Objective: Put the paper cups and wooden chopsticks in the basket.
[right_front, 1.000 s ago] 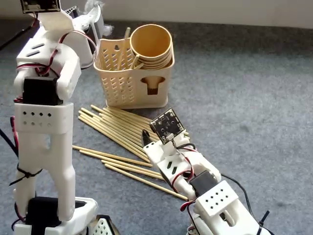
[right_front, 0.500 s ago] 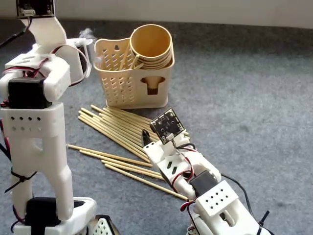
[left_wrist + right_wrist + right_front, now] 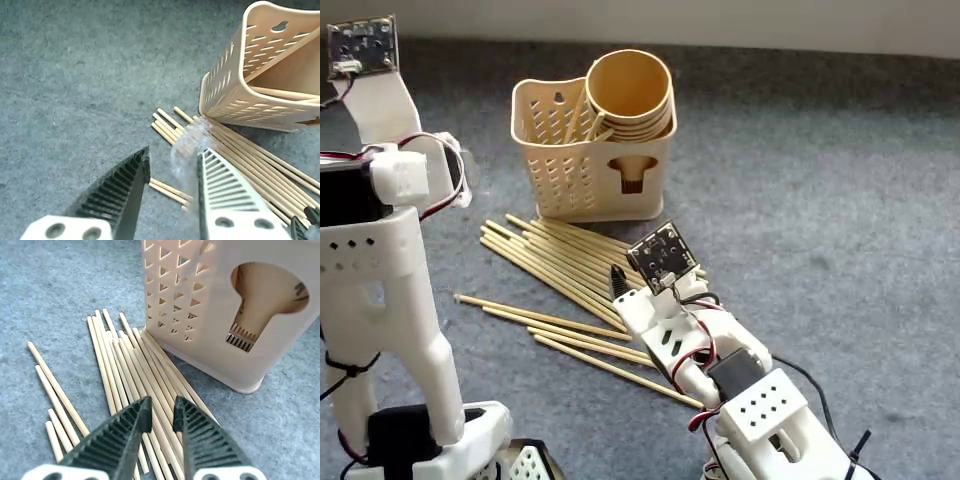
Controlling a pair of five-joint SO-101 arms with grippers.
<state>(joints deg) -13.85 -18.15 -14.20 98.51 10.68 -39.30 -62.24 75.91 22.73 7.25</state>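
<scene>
Left gripper hangs over the grey carpet, jaws apart, empty. Wooden chopsticks lie loose in front of the basket, which holds the stacked paper cups. Right gripper sits low over the loose chopsticks, jaws narrowly parted, gripping nothing.

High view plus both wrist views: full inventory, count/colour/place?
Basket: one, cream, far middle of the surface.
Paper cups: one nested stack, tan, inside the basket; exact count unclear.
Standing chopsticks: a few, light wood, in the basket beside the cups.
Loose chopsticks: many, light wood, lying in front of the basket.
Surface: grey, carpet-like.
Left gripper: one black finger, one white, open, above the surface near the basket.
Right gripper: dark fingers, slightly open, low over the loose chopsticks.
</scene>
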